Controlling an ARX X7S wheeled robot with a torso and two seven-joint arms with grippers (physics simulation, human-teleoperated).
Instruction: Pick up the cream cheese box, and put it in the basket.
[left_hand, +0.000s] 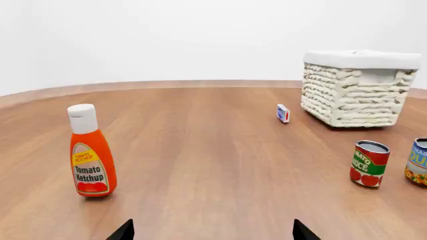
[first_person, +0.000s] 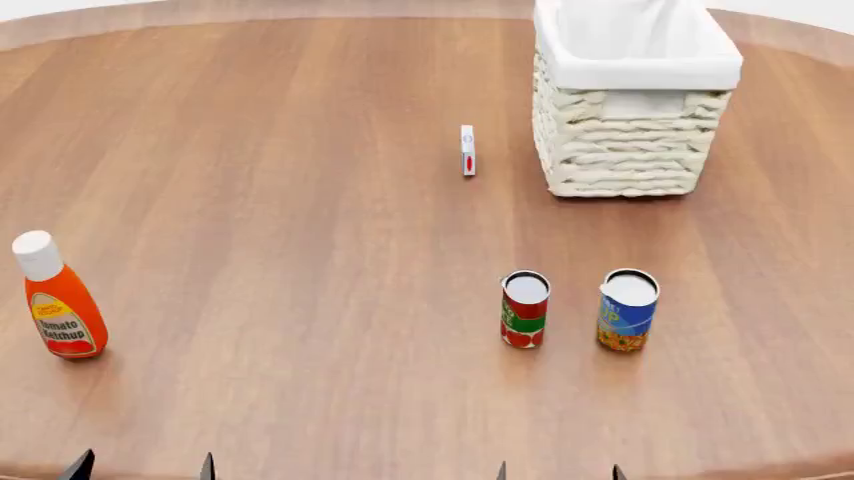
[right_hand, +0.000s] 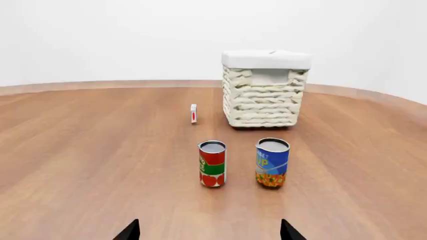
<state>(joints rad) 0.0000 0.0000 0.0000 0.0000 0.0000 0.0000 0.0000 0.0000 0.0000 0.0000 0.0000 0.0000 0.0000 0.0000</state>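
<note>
Cream cheese box (first_person: 467, 150) stands on edge on the wooden bench (first_person: 267, 200), just beside the wicker basket (first_person: 627, 150) on its left side and apart from it, with a narrow gap between the two. In the head view we see its long axis running away from the robot, its thin edge facing us.

Both end effectors sit at the near edge of the bench, well short of the box. We read the left end effector (left_hand: 212, 232) and the right end effector (right_hand: 208, 231) as spread wide and empty, although only the fingertips show in each wrist view.

The box lies ahead of the right end effector and slightly to its left, beyond the red tomato can (first_person: 525, 310) and the blue can (first_person: 627, 310). It lies far to the right of the left end effector, which sits near the tomato ketchup bottle (first_person: 56, 298). We judge the right arm the nearer; its reach must clear the two cans.
</note>
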